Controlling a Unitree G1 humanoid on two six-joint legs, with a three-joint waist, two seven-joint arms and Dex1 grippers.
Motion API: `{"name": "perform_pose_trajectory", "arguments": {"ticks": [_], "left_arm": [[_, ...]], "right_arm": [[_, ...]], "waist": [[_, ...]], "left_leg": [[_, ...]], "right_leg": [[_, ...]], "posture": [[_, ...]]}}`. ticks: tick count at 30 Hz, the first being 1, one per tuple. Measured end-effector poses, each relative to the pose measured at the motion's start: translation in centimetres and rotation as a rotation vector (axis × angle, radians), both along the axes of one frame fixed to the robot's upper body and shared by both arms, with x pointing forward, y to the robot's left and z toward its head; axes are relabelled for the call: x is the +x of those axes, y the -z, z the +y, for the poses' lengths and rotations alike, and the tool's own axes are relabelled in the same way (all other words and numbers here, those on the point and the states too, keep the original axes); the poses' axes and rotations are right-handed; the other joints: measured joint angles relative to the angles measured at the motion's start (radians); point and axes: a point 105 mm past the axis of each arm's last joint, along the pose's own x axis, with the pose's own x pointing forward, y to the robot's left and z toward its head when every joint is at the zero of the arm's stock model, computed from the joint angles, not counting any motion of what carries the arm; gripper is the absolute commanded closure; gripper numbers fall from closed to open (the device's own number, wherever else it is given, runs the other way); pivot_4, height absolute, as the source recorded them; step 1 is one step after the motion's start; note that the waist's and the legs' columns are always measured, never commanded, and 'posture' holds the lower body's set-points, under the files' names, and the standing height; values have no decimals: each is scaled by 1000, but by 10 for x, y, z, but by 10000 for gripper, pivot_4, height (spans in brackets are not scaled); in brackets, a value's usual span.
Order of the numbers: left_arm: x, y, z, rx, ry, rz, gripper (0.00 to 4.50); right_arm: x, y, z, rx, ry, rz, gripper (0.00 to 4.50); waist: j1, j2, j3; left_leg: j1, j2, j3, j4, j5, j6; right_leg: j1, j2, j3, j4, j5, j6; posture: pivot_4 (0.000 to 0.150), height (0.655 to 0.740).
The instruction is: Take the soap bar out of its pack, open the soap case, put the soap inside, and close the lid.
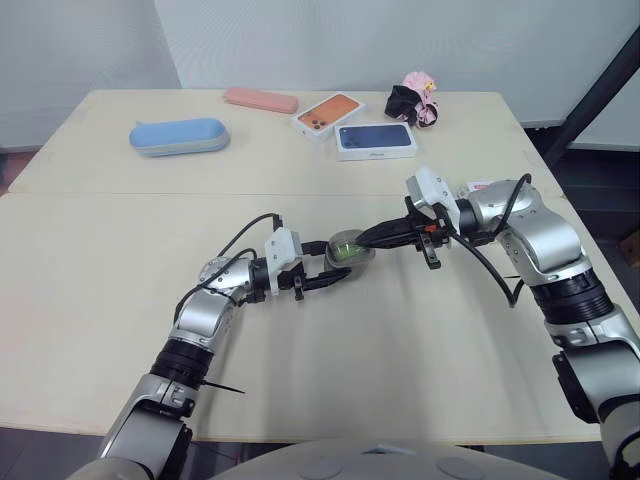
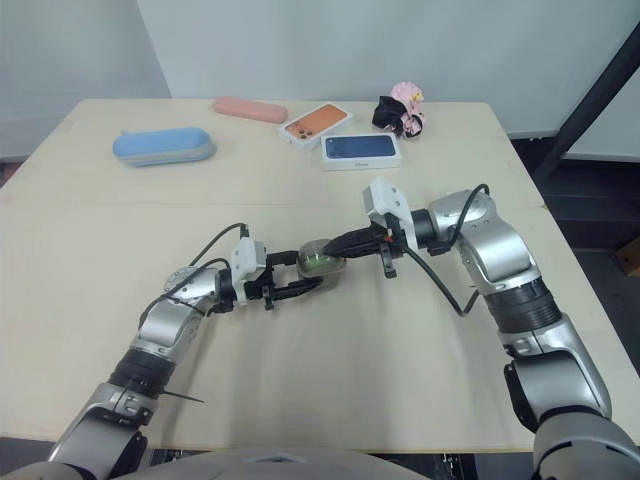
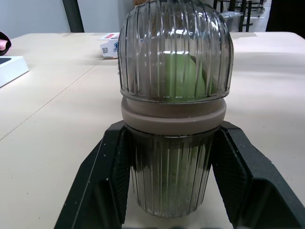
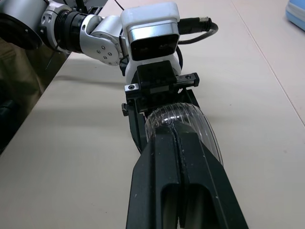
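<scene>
**A:** Which step is this?

**B:** The closing, I'd judge. The left tool (image 1: 335, 275) is clamped on the lower half of the soap case (image 3: 175, 114), which stands near the middle of the surface (image 1: 120, 260).

**A:** And the soap?

**B:** The green soap (image 3: 183, 78) is inside, visible through the ribbed clear lid (image 3: 175, 52). The lid sits down on the tan band. I can't tell whether it has latched.

**A:** The right tool?

**B:** The right tool (image 4: 177, 138) has its fingers pressed together with nothing between them, and the tips rest on the lid's dome. The next move calls for a firm press down against the left's hold, then letting go without tipping the case.

**A:** Other containers?

**B:** Along the far side are a blue pouch (image 1: 178, 136), a pink pouch (image 1: 261, 99), an orange phone box (image 1: 328, 113) and a dark phone box (image 1: 375, 140), all closed. A small printed box (image 3: 110, 43) by the right arm is likely the pack. I can't see what is in it.
</scene>
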Motion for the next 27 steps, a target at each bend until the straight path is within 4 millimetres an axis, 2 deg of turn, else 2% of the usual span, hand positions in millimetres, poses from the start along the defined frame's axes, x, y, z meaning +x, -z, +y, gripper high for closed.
{"name": "perform_pose_trajectory", "arguments": {"ticks": [12,27], "left_arm": [[0,0,1,2,-7,1,25982],[2,2,3,11,-18,9,25982]], "right_arm": [[1,4,3,-16,2,-16,44847],[4,9,7,-43,-2,-21,44847]], "waist": [[-5,0,0],[-23,0,0]], "left_leg": [[3,0,0,-1,0,-1],[13,-1,-1,-9,2,-2]], "right_leg": [[2,0,0,0,0,0],[13,-2,-3,-9,0,0]], "posture": [[1500,7400],[1500,7400]]}}
